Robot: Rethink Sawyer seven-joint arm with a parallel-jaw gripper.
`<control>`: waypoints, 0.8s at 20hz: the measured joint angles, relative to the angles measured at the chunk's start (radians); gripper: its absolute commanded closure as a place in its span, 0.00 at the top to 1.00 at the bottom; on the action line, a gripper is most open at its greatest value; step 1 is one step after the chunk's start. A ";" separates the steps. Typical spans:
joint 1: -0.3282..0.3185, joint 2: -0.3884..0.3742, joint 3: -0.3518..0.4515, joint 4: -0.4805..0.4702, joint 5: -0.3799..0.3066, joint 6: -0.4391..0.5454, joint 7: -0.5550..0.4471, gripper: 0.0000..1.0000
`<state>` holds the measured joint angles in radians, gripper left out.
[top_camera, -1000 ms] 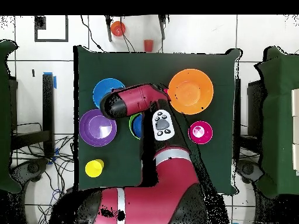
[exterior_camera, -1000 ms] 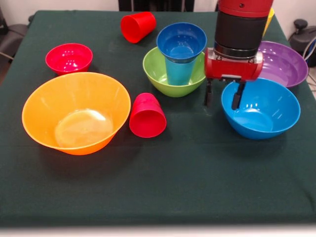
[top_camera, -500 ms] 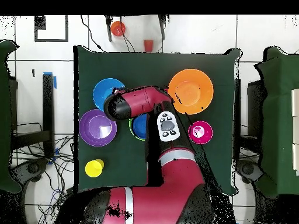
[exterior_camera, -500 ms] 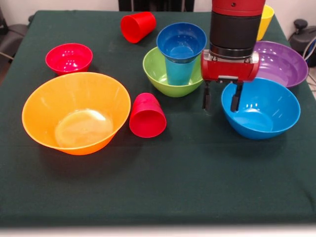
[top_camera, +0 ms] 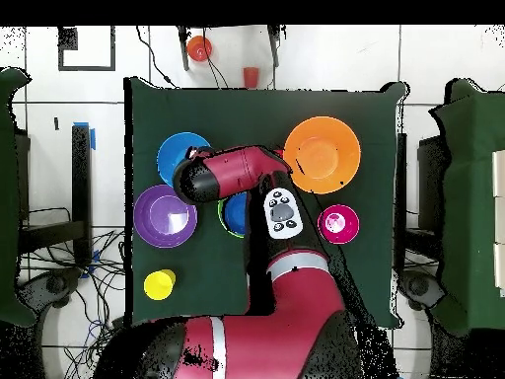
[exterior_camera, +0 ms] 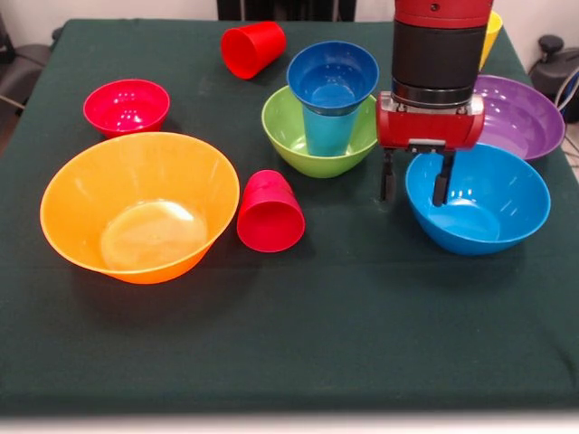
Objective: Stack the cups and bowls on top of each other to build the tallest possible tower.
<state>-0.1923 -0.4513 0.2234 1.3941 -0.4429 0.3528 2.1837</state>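
On a dark green table [exterior_camera: 362,344], bowls and cups lie spread out, seen here from the front. At the left a small red bowl [exterior_camera: 126,105] sits upright behind a huge orange bowl [exterior_camera: 140,206], also upright and empty. Just beside the orange bowl's right rim a red cup [exterior_camera: 269,212] lies tipped over, and a second red cup [exterior_camera: 252,48] lies on its side near the far edge. In the middle stands the only stack: a light blue cup [exterior_camera: 327,129] upright inside a green bowl [exterior_camera: 291,136], with a small dark blue bowl [exterior_camera: 332,76] seated on the cup's rim. To the right, the red and black arm [exterior_camera: 437,54] comes straight down, its gripper [exterior_camera: 414,182] pointing at the table, the two dark fingers [exterior_camera: 387,180] spread apart and holding nothing, straddling the near-left rim of a medium blue bowl [exterior_camera: 493,203]. Behind that bowl sits a wide purple bowl [exterior_camera: 520,113], and a yellow cup [exterior_camera: 491,36] peeks out behind the arm.
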 measured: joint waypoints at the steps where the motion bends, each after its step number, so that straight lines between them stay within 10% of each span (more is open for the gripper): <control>1: 0.000 0.000 0.001 0.000 0.001 0.000 0.000 1.00; 16: -0.008 0.000 0.028 0.000 0.019 0.000 0.000 1.00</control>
<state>-0.2003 -0.4514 0.2518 1.3939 -0.4240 0.3528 2.1837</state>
